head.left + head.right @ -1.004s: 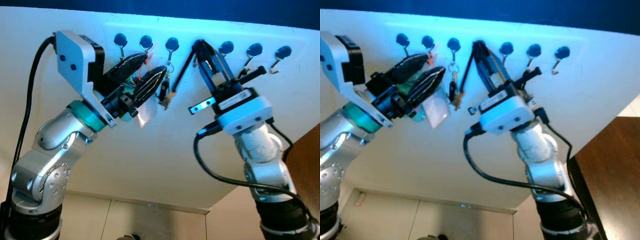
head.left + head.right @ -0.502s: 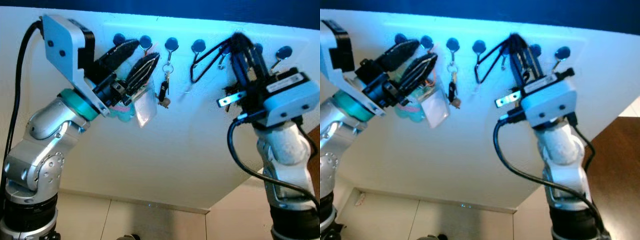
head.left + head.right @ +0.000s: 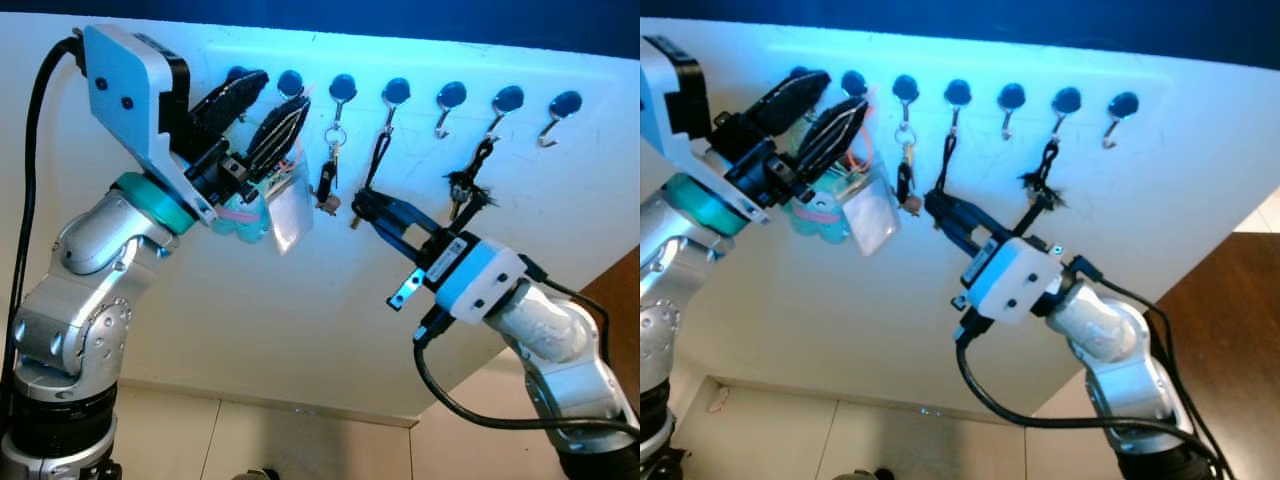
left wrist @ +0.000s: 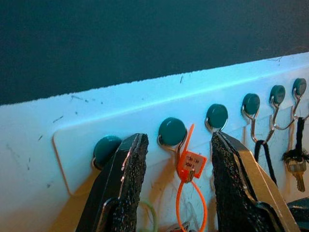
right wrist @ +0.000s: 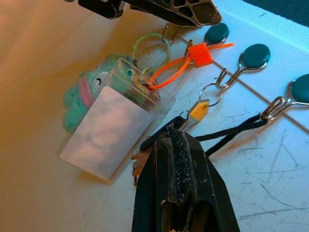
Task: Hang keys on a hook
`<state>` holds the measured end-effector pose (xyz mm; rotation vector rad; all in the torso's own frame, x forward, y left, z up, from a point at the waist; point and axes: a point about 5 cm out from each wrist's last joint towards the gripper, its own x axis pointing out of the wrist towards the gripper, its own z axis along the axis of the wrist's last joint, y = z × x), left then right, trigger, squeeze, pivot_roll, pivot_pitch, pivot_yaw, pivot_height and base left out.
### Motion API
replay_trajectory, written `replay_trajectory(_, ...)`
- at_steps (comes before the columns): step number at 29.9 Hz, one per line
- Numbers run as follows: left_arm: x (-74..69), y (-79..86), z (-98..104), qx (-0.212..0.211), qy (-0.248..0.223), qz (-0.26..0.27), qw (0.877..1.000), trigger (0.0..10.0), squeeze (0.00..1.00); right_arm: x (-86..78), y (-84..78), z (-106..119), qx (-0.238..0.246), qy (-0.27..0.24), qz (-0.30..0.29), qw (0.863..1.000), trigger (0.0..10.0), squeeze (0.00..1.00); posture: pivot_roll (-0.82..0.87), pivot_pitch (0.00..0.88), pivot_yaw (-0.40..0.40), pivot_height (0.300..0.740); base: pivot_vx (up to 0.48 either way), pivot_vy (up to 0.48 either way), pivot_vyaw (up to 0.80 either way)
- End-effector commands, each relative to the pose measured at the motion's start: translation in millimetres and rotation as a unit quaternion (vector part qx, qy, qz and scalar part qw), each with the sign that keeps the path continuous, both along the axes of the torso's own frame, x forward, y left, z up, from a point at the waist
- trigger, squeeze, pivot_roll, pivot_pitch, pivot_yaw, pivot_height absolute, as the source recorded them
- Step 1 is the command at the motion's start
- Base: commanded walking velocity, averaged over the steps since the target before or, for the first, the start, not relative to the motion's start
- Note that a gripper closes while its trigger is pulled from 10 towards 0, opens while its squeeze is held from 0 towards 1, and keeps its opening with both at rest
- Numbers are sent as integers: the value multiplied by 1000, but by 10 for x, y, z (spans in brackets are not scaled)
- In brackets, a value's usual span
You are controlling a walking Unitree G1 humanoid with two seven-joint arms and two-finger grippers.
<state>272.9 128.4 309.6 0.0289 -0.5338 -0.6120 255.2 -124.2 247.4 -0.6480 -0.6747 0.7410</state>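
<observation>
A white rail (image 3: pixel 590 85) carries a row of dark round-headed hooks. A black cord (image 3: pixel 380 150) hangs from the fourth hook (image 3: pixel 397 92). My right gripper (image 3: pixel 360 205) sits at the cord's lower end, shut on it; in the right wrist view the cord (image 5: pixel 231 128) runs in behind the closed fingertips (image 5: pixel 170 137). My left gripper (image 3: pixel 277 90) is open, its fingers (image 4: pixel 128 183) on either side of the second hook (image 4: pixel 172 131). That hook bears an orange tag (image 4: pixel 189 162) and a clear card holder (image 3: pixel 290 215); a teal toy (image 3: pixel 240 215) hangs from the first hook.
A ring with a dark fob and key (image 3: pixel 327 182) hangs on the third hook. A dark bunch (image 3: pixel 468 183) hangs from the sixth hook. The fifth hook (image 3: pixel 451 95) and the last one (image 3: pixel 565 103) are bare. Brown furniture (image 3: pixel 1230 300) stands at the right.
My right gripper has dropped from up among the fifth and sixth hooks to below the fourth hook, drawing the cord down. The dark bunch is now uncovered. The left gripper has barely shifted.
</observation>
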Motion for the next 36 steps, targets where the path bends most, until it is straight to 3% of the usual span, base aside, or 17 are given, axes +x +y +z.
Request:
replay_trajectory(1,11,13,-44,7,6,5,1000,10000,0,0,-12,-83,-3,18,-3,1000,10000,0,24,0,73,740,0,0,0)
replay_trajectory(6,14,9,-53,7,7,3,1000,10000,0,-14,-73,-154,-3,29,-24,999,10000,0,24,0,73,740,0,0,0)
replay_trajectory(10,21,-2,-55,6,4,2,1000,10000,0,51,-143,13,56,-17,-72,996,10000,0,17,0,77,740,0,0,0)
replay_trajectory(12,22,-6,-58,6,4,2,1000,10000,0,67,-148,30,58,-21,-74,995,10000,0,19,0,74,740,0,0,0)
replay_trajectory(15,20,-12,-66,6,5,3,1000,10000,0,80,-138,-33,41,-8,-68,997,10000,0,20,0,72,740,0,0,0)
replay_trajectory(19,14,-14,-86,6,9,2,1000,10000,0,65,-106,-256,-25,17,-62,998,10000,0,20,0,74,740,0,0,0)
replay_trajectory(23,13,-18,-97,6,11,0,1000,10000,0,56,-50,-334,-55,24,-48,997,10000,0,19,0,77,740,0,0,0)
replay_trajectory(30,12,-47,-107,5,12,-5,1000,10000,0,161,239,-78,-28,-13,15,999,10000,0,22,0,83,740,0,0,0)
replay_trajectory(36,-8,-74,-115,4,13,-7,1000,10000,0,208,332,-13,-29,-30,34,999,10000,0,35,0,76,740,0,0,0)
